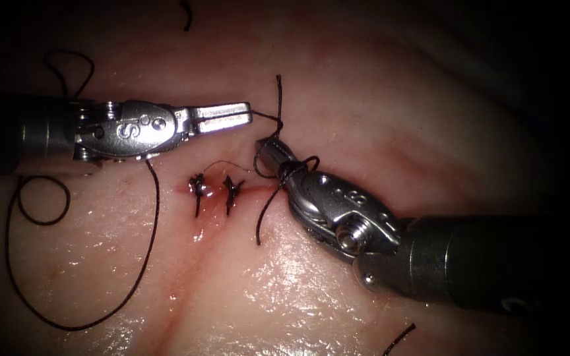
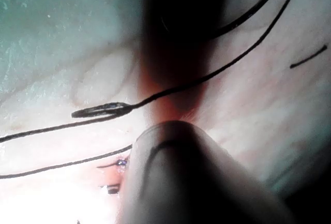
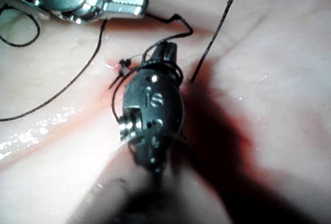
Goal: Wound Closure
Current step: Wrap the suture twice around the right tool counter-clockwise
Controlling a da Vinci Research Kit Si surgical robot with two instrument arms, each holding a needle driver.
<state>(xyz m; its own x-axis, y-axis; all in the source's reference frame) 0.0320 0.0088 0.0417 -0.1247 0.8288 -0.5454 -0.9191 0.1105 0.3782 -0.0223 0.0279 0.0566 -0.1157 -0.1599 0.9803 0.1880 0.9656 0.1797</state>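
Observation:
The tissue (image 1: 364, 86) has a short cut (image 1: 258, 190) with two dark knots (image 1: 198, 186) on it. My left tool (image 1: 249, 113) reaches in from the left above the cut, its jaws shut on the thread (image 1: 266, 117) at their very tip. From there the thread drops to my right tool (image 1: 263, 149), just right of the knots. The right jaws look shut, with several turns of thread (image 3: 155, 58) wound around them. A short tail (image 1: 278, 92) stands up above them. I can't make out the needle.
A long slack run of thread (image 1: 146, 250) sweeps under the left tool and loops at the far left (image 1: 41, 198). A loose end (image 1: 258, 231) hangs below the right jaws. Cut bits of thread lie at the top (image 1: 187, 16) and bottom right (image 1: 398, 339). Red fluid (image 1: 199, 231) stains the cut.

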